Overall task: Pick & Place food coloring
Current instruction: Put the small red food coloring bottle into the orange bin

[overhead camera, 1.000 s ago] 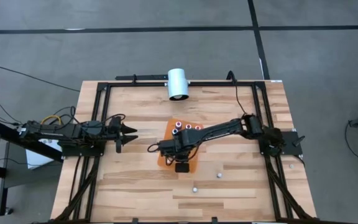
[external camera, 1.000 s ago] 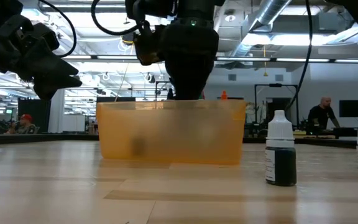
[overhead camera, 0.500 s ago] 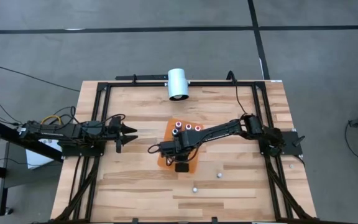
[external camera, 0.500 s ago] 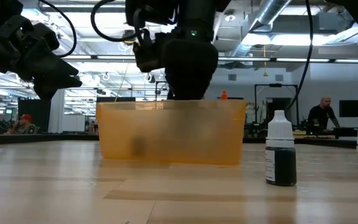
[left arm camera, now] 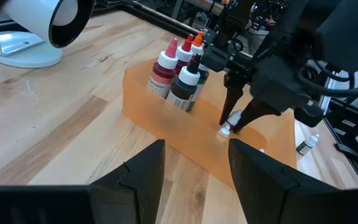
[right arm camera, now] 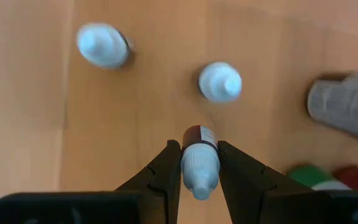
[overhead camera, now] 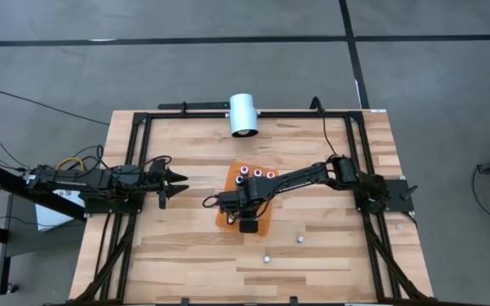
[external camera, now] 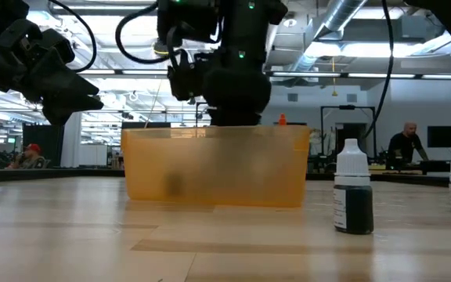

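An orange tray (overhead camera: pixel 225 217) sits mid-table, translucent in the low view (external camera: pixel 214 164). Several food coloring bottles (left arm camera: pixel 179 74) with red, orange and white tops stand at its far end. Two more white-capped ones (right arm camera: pixel 220 81) stand on the tray floor. My right gripper (left arm camera: pixel 232 121) points down into the tray, shut on one small bottle (right arm camera: pixel 199 158). Two loose bottles (overhead camera: pixel 266 257) (overhead camera: pixel 299 240) stand on the table nearer the near edge. My left gripper (overhead camera: pixel 177 180) waits open, left of the tray. My right gripper pinches a small bottle between its two fingers (right arm camera: pixel 166 168) at the white cap (right arm camera: pixel 199 167), its dark red body (right arm camera: pixel 197 134) pointing away below. The fingers come from above, pointing down. The bottle is upright inside the tray (left arm camera: pixel 225 129); whether it touches the floor I cannot tell.
A big white cylinder (overhead camera: pixel 243 113) lies at the table's far edge on a flat white base. Black frame rails (overhead camera: pixel 134 170) run along the table's left, right and far sides. Bare wood lies near and left of the tray. People show in the room beyond the table.
My right gripper has shifted a little down into the tray, staying shut on the bottle.
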Tool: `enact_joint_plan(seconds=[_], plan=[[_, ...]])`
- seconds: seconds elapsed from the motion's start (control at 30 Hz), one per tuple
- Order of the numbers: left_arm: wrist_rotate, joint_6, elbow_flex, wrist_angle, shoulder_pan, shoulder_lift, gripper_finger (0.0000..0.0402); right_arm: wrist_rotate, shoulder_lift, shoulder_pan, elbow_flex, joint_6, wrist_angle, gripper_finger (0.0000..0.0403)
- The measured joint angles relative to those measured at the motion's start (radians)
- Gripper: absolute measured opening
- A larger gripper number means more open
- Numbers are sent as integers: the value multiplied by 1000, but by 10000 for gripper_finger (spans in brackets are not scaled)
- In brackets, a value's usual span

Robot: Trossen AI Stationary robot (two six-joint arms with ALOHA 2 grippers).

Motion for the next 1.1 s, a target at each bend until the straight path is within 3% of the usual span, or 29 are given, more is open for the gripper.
enact_joint_plan(seconds=[1.1], plan=[[0, 0, 0, 0, 0, 0, 169, -25, -1, 1, 2, -7, -1, 92]])
